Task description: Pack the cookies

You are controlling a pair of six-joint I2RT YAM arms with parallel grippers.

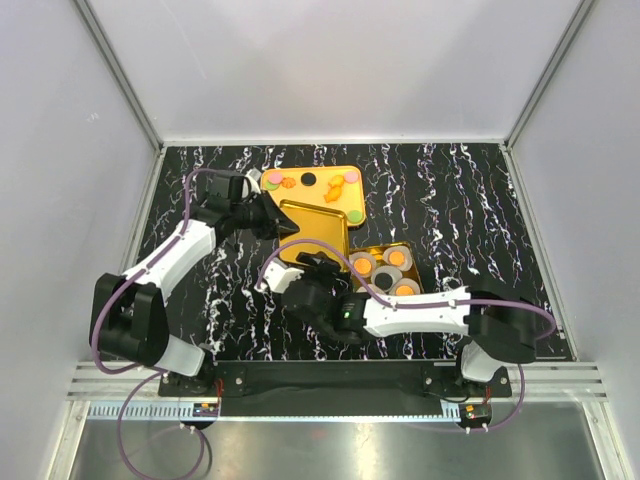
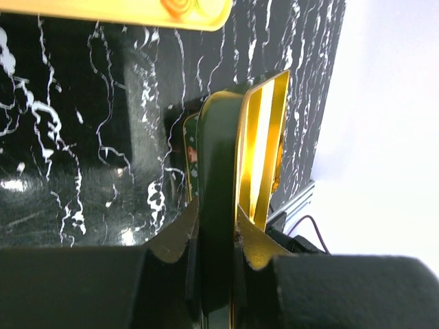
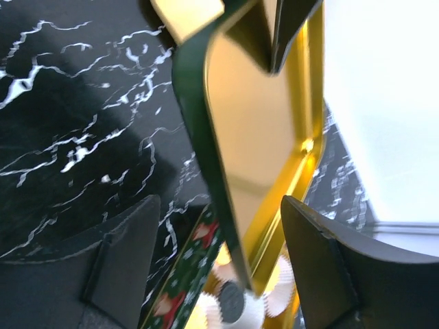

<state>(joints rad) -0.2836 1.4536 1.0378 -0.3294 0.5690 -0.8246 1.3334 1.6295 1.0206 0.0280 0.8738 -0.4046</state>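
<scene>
While the left gripper clamps the gold lid by its rim, the right gripper straddles it, fingers wide apart. Roughly four cookies sit in the tin; about eight lie on the yellow tray.

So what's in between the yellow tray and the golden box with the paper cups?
The gold lid, held tilted by the left gripper, sits between the yellow tray and the box, clearest in the top view.
</scene>
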